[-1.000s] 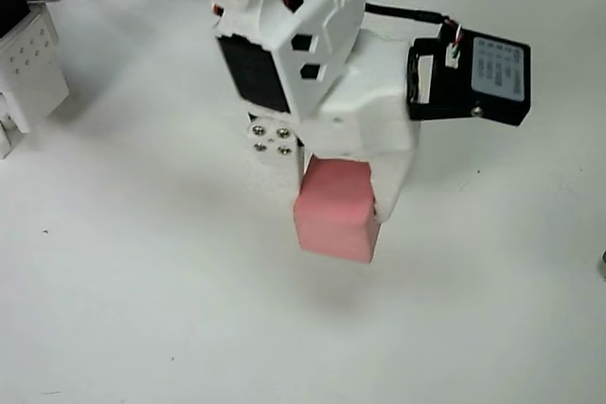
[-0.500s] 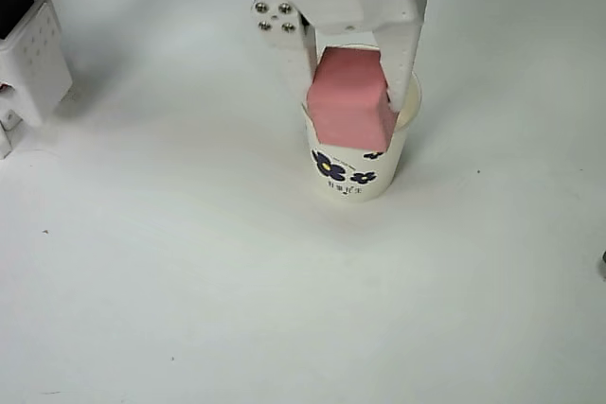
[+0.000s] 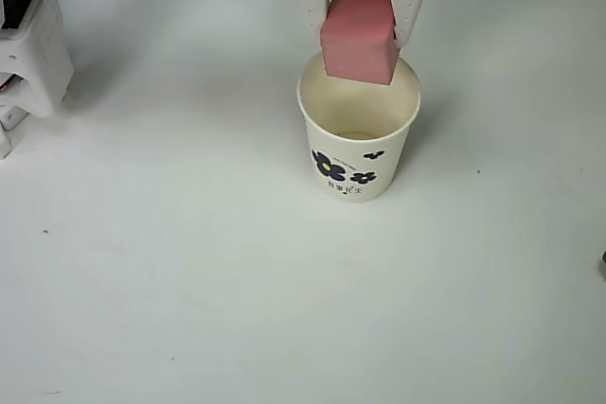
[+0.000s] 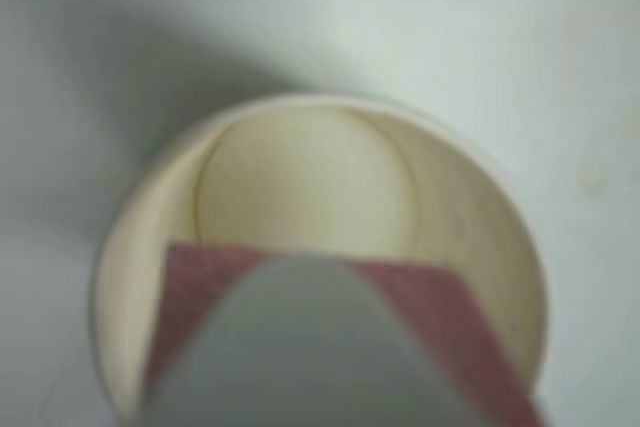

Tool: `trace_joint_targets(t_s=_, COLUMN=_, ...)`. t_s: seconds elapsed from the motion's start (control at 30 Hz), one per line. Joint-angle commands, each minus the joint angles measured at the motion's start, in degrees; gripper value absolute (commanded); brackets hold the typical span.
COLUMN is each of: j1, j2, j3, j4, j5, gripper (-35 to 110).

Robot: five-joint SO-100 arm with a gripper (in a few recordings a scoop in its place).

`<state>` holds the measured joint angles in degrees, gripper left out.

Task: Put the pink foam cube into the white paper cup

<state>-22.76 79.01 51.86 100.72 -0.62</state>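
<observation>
The white paper cup (image 3: 358, 134) stands upright on the table in the overhead view, with blue flowers on its side. Its mouth is open and the inside looks bare. The pink foam cube (image 3: 359, 33) hangs over the cup's far rim, held between the two white fingers of my gripper (image 3: 362, 8), which is shut on it. In the wrist view the cup (image 4: 470, 197) lies straight below, its pale floor showing. The cube (image 4: 455, 317) and a blurred grey finger (image 4: 300, 347) cover the lower part of its mouth.
A white arm base (image 3: 28, 54) stands at the left edge of the overhead view. The white table (image 3: 189, 281) spreads around the cup.
The gripper carried the cube up the picture, from over the bare table to above the cup's far rim. The cup, earlier covered by the arm, now shows mostly.
</observation>
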Motion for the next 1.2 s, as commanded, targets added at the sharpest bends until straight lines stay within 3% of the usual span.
trace_joint_targets(t_s=0.0, j1=-1.76, j2=7.21, j3=0.09, j4=0.53, j5=1.41, gripper=16)
trace_joint_targets(t_s=0.1, j1=-2.02, j2=7.38, j3=1.14, j4=0.53, j5=2.20, gripper=16)
trace_joint_targets(t_s=0.3, j1=-2.29, j2=8.88, j3=4.57, j4=0.53, j5=3.69, gripper=43)
trace_joint_targets(t_s=0.5, j1=-2.29, j2=8.96, j3=4.75, j4=0.53, j5=2.81, gripper=50)
trace_joint_targets(t_s=1.0, j1=1.49, j2=15.56, j3=11.87, j4=0.53, j5=2.20, gripper=50)
trace_joint_targets(t_s=1.17, j1=3.34, j2=25.31, j3=22.94, j4=0.35, j5=5.10, gripper=26)
